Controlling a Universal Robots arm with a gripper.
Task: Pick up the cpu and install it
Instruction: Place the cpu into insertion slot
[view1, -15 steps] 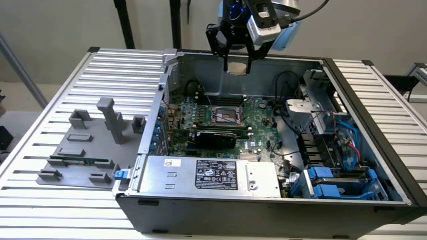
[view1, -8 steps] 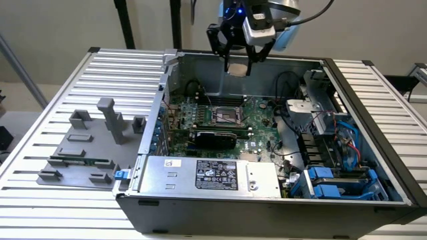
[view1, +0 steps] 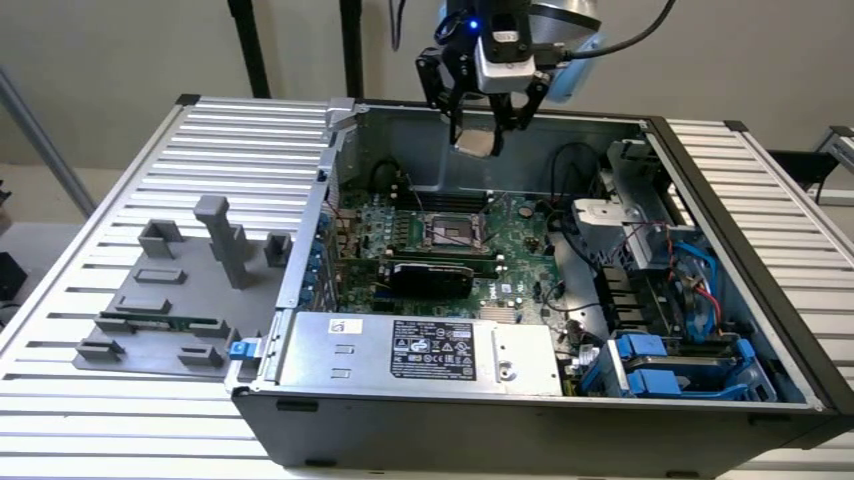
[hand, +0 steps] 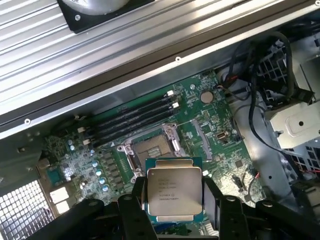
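The gripper (hand: 173, 202) held the cpu (hand: 173, 189) between two black fingers (hand: 136, 199), one on each opposite edge. The cpu's silvery top, with its printed lines, faced the camera. Beyond the cpu lay the green motherboard (hand: 215, 125). The cpu hid part of the socket (hand: 150, 147), a metal frame around a dark square. Long black memory slots (hand: 135, 117) ran beside the socket, and a coin battery (hand: 206, 96) sat near their ends. Small blue capacitors (hand: 98, 172) stood in a row by the socket. Black cables (hand: 252, 95) curved past the board's edge toward a grey metal bracket (hand: 295, 122). The case wall (hand: 125, 82) ran along the board, with a ribbed metal table (hand: 100, 40) beyond it.
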